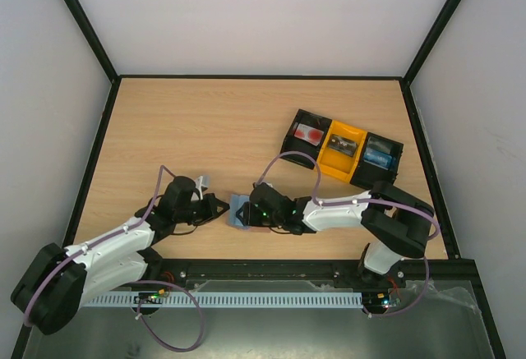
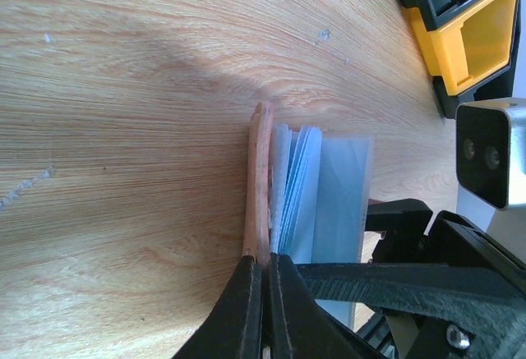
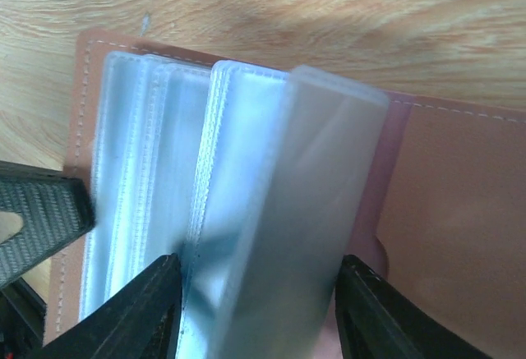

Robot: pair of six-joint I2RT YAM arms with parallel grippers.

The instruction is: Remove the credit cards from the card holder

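No readable txt, logos or nos. anywhere. Card holder (image 3: 460,203) sleeves (image 3: 246,154) look blank; items in the tray (image 1: 335,165) maybe printed, too small to tell.

Pale wood-grain worktop (image 1: 205,129), boxed by plain white walls (image 1: 263,14) at far, left and right edges. Black frame bars (image 1: 82,20) up from both far corners. Black rail (image 1: 271,270) and white slotted strip (image 1: 246,300) along near edge. Soft, even light.
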